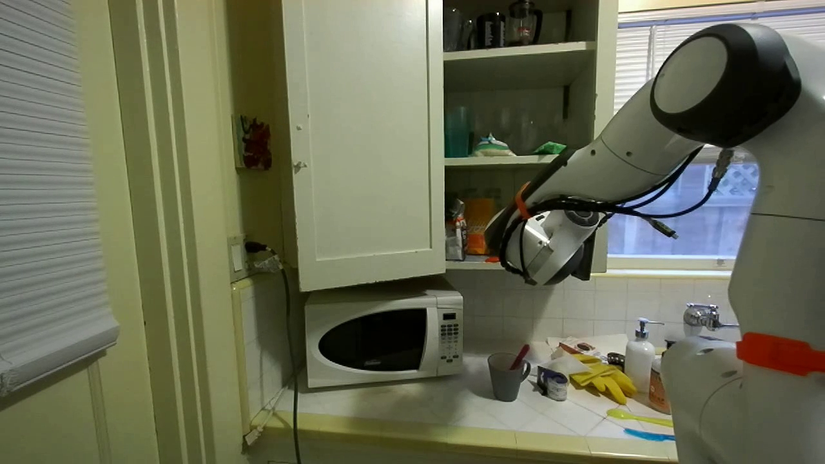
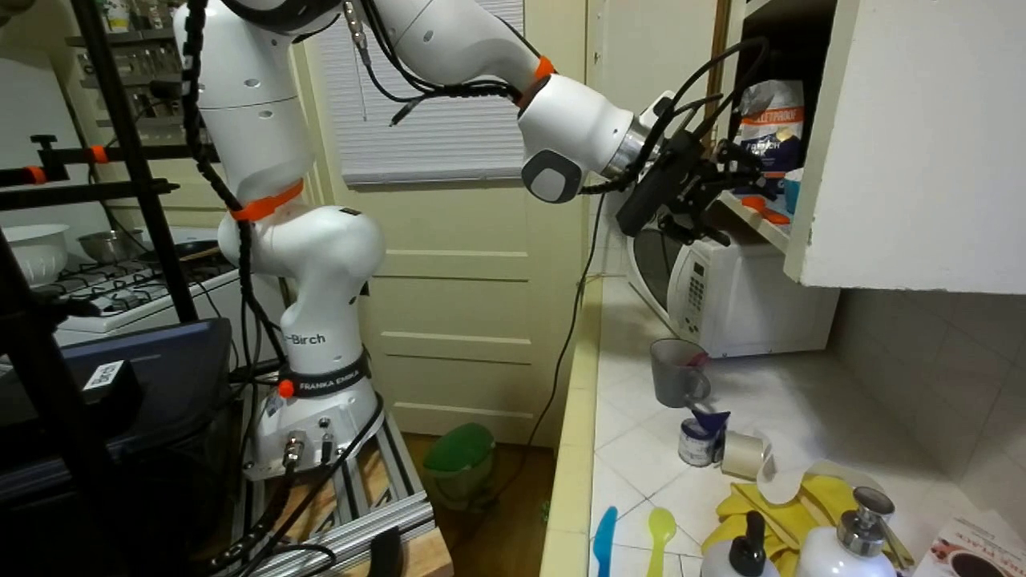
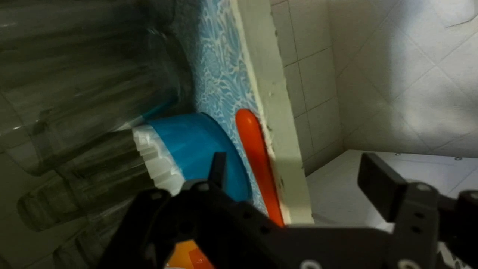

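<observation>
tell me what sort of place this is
Almost certainly a kitchen, probably in a home: an exterior view shows a gas stove, a white microwave sits on the tiled counter, and a chrome faucet is in view too.

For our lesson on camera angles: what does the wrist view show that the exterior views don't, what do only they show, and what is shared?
Only the wrist view: the blue patterned lining on the shelf.

Only the exterior views: the gray mug, yellow gloves, yellow-green spoon and blue knife, all on the counter.

Shared: the orange object at the shelf's front edge and the white tiles, in all three views; the open gripper and blue object, in the wrist view and an exterior view.
</observation>
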`<act>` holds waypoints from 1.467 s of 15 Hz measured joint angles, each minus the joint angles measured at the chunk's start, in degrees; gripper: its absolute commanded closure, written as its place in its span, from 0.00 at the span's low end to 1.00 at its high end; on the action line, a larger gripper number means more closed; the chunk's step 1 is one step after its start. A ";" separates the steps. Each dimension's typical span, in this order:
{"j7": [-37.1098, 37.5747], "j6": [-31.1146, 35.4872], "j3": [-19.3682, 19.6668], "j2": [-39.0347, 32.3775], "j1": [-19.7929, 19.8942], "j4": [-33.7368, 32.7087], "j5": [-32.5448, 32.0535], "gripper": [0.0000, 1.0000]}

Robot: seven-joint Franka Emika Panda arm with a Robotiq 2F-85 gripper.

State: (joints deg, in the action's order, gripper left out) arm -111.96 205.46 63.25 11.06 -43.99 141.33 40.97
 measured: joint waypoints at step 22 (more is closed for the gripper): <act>31.74 -8.16 -37.17 -6.52 47.90 -0.39 -39.36 0.06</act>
State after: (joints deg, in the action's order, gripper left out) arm -80.22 197.31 26.08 4.54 3.92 140.93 1.61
